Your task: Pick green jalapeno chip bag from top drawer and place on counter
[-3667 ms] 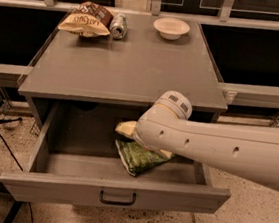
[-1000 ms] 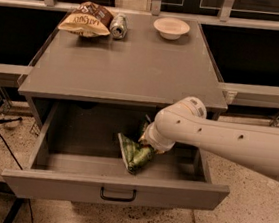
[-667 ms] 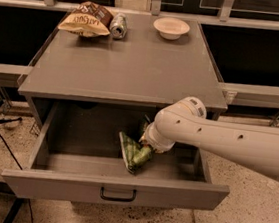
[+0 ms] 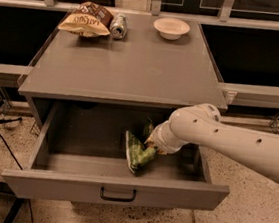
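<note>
Bag (image 4: 138, 153) in the drawer (image 4: 73, 162) has tipped from flat to standing on edge against your gripper (image 4: 149, 144), so a grasp looks made, and the gripper is shut; lift to the bench (image 4: 134, 67) comes next.

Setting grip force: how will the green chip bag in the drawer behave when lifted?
The green jalapeno chip bag looks crinkled and thin, so probably light, floppy and crushable. Its smooth film may slip. The gripper is at its upper edge inside the top drawer.
</note>
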Robot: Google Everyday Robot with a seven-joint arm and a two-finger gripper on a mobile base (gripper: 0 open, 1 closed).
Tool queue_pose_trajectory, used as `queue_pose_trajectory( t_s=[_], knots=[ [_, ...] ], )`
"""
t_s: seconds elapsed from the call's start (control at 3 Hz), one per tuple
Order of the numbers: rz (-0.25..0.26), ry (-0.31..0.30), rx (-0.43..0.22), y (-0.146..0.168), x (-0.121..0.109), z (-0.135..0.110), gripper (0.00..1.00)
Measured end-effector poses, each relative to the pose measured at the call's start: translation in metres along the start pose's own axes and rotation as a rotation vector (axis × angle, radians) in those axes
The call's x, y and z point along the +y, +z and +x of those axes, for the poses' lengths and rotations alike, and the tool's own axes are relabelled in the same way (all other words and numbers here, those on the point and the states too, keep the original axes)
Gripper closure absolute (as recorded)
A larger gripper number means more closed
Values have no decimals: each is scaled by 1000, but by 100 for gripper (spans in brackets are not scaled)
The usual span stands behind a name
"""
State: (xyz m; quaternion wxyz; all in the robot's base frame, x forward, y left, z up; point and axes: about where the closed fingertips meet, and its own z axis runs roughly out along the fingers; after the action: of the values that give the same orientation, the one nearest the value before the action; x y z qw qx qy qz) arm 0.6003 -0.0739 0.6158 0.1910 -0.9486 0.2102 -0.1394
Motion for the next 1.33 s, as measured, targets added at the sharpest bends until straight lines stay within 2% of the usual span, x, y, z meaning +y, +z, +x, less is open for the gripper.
queue_pose_trajectory(
  t_s=[0.33, 1.0, 1.33],
  knots=[
    [1, -1, 1, -2, -1, 0, 100],
    [32, -39, 26, -39, -19, -2, 100],
    [50, -47, 65, -68, -26, 1, 100]
  ],
)
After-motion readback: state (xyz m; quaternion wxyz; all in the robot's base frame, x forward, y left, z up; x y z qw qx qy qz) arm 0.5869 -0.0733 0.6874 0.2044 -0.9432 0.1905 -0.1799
